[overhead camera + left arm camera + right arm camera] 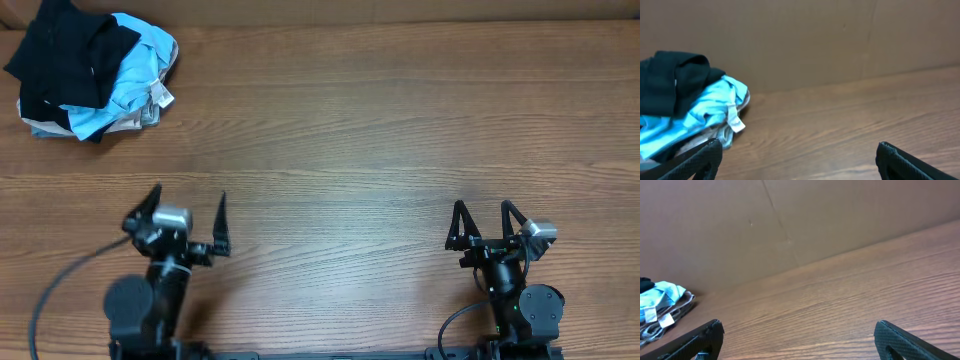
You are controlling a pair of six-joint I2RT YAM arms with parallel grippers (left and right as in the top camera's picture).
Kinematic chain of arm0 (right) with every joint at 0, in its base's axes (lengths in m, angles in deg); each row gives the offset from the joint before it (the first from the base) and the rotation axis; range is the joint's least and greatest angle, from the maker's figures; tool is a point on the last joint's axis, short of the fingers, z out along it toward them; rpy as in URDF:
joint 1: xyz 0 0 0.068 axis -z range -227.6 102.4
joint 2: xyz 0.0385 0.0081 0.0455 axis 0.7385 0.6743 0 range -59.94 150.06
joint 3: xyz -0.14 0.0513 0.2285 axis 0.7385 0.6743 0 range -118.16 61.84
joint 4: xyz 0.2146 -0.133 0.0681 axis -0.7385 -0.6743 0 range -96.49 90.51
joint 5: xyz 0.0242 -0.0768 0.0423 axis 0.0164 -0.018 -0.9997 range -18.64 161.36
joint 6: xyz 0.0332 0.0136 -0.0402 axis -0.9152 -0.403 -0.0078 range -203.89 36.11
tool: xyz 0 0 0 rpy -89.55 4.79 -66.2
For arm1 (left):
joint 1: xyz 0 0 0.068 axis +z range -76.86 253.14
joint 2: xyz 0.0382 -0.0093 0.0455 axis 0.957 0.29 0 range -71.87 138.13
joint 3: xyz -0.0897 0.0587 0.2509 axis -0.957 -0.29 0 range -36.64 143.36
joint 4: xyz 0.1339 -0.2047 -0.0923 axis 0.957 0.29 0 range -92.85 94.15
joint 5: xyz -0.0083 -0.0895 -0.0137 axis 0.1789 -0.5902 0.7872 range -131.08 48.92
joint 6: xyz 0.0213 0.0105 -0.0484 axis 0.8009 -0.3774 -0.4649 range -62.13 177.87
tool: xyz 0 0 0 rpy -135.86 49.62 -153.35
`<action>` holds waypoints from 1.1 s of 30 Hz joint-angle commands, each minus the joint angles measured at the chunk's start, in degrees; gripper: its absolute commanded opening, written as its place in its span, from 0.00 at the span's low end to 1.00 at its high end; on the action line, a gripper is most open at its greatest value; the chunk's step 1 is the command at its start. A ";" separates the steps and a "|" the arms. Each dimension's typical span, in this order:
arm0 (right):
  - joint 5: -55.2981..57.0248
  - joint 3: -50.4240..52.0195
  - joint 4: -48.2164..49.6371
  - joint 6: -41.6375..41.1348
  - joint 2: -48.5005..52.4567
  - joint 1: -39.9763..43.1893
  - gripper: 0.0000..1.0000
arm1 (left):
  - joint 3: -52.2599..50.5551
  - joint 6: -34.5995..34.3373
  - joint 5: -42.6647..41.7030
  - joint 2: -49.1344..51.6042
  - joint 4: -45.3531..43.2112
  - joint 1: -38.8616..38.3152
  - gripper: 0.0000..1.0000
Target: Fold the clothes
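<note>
Black polo shirt [62,55]: crumpled in a heap at the table's [350,130] far left corner. It lies on top of the pile and touches the garment beneath. No logo or collar can be made out.
Same shirt, left wrist view [675,82]: dark folds draped over the pale blue cloth, at the table's far edge against the brown wall [805,40].
Light-blue T-shirt [135,70]: bunched under and just beside the black shirt, spilling toward the table's middle. A white tag [161,97] hangs at its edge.
Pale grey cloth [40,128]: a strip showing at the bottom of the pile.
Left gripper [189,196]: at the table's near edge, left part, jaws spread wide, nothing between them, well apart from the pile.
Right gripper [483,207]: at the table's near edge, right part, jaws parted and empty.
</note>
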 commanded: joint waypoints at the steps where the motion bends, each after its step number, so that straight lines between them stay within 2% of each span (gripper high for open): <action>1: -0.44 0.61 0.31 -0.24 -0.68 -0.33 1.00 | -4.48 -0.98 0.39 -5.88 -0.90 0.33 1.00; 8: -0.46 0.61 0.31 -0.24 -0.68 -0.33 1.00 | -12.63 -0.96 2.75 -13.40 -6.40 0.33 1.00; 13: -0.44 0.61 0.31 -0.24 -0.68 -0.33 1.00 | -16.83 -3.74 6.34 -14.01 -10.16 0.33 1.00; 19: -0.44 0.61 0.31 -0.24 -0.68 -0.33 1.00 | -17.35 -5.27 7.78 -14.01 -2.56 0.31 1.00; 33: -0.44 0.61 0.31 -0.24 -0.68 -0.33 1.00 | -17.35 -6.91 7.58 -13.90 -3.10 0.31 1.00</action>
